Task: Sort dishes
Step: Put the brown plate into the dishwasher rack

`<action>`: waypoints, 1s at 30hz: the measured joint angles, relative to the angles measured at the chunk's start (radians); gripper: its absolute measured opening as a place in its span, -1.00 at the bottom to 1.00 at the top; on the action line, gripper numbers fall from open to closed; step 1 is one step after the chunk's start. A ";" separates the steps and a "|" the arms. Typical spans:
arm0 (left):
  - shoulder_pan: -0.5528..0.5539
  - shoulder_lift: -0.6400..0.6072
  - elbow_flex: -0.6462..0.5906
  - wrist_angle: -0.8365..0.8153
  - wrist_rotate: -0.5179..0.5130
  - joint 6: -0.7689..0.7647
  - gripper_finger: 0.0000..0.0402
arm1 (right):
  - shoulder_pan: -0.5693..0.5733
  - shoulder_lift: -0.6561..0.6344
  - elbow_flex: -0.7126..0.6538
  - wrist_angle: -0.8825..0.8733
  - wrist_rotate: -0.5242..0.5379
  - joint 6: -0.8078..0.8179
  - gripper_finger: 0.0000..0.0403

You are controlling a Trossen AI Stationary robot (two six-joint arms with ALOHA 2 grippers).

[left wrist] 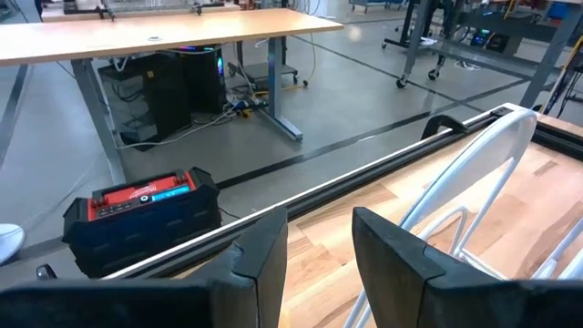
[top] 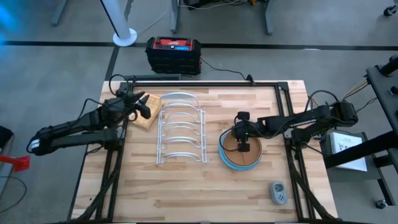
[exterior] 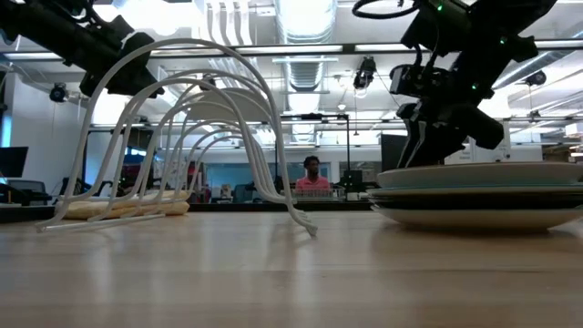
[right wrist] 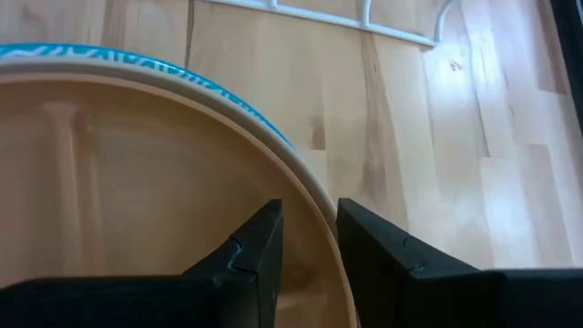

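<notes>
Now, plate stack point(top: 240, 152): laid flat at 3 o'clock from the white rack point(top: 181, 127), no long axis because it is round.
Top plate: the brown wooden plate point(right wrist: 137, 191), facing up.
Right gripper point(top: 242, 144): held right over its rim, fingers parted, nothing gripped.
Left gripper point(top: 138, 107): kept far off at 9 o'clock, fingers parted, empty.
Nearer arm: the right one.

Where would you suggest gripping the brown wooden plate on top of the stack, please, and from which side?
Grip the brown wooden plate at its rim, coming down from above on the side facing the white wire rack. It lies flat on the stack, so only its thin raised edge offers a pinch. The right gripper is already there, one finger inside the rim and one outside. The left gripper waits beyond the rack.
</notes>
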 joint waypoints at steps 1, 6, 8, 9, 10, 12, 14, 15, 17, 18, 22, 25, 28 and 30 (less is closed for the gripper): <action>0.000 0.004 0.000 0.000 0.000 -0.001 -0.42 | 0.000 0.001 0.000 0.000 0.000 -0.005 -0.54; 0.000 0.029 0.000 -0.001 0.001 -0.013 -0.42 | 0.000 -0.007 0.000 0.007 -0.008 -0.019 -0.60; 0.000 0.046 0.000 -0.001 0.002 -0.039 -0.42 | 0.000 -0.005 0.001 0.008 -0.010 -0.025 -0.62; 0.000 0.055 0.000 0.000 0.003 -0.044 -0.42 | 0.000 -0.002 0.001 0.008 -0.016 -0.029 -0.63; 0.000 0.064 0.000 -0.001 0.004 -0.044 -0.42 | 0.000 0.001 0.001 0.008 -0.026 -0.033 -0.64; 0.000 0.081 0.000 -0.001 0.005 -0.045 -0.42 | 0.000 0.010 0.001 0.009 -0.029 -0.042 -0.66; 0.000 0.095 0.000 0.002 0.004 -0.045 -0.42 | 0.000 0.016 0.001 0.009 -0.026 -0.051 -0.68; 0.000 0.102 0.000 0.004 0.004 -0.043 -0.42 | 0.000 0.016 0.001 0.009 -0.026 -0.055 -0.69; 0.000 0.113 0.000 0.013 0.004 -0.032 -0.42 | 0.000 0.015 0.001 0.009 -0.025 -0.059 -0.71; 0.000 0.118 0.000 0.021 0.004 -0.025 -0.42 | 0.000 0.014 0.001 0.009 -0.023 -0.059 -0.72; 0.000 0.136 0.000 0.051 0.004 -0.006 -0.42 | 0.000 0.009 0.001 0.008 0.003 -0.072 -0.75; 0.000 0.143 0.000 0.058 0.003 0.001 -0.42 | 0.000 0.009 0.001 0.007 0.010 -0.083 -0.76; 0.000 0.147 0.000 0.060 0.003 0.002 -0.42 | 0.000 0.009 0.001 0.006 0.013 -0.093 -0.73; 0.000 0.149 0.000 0.062 0.003 0.002 -0.42 | 0.000 0.009 0.001 0.005 0.039 -0.095 -0.70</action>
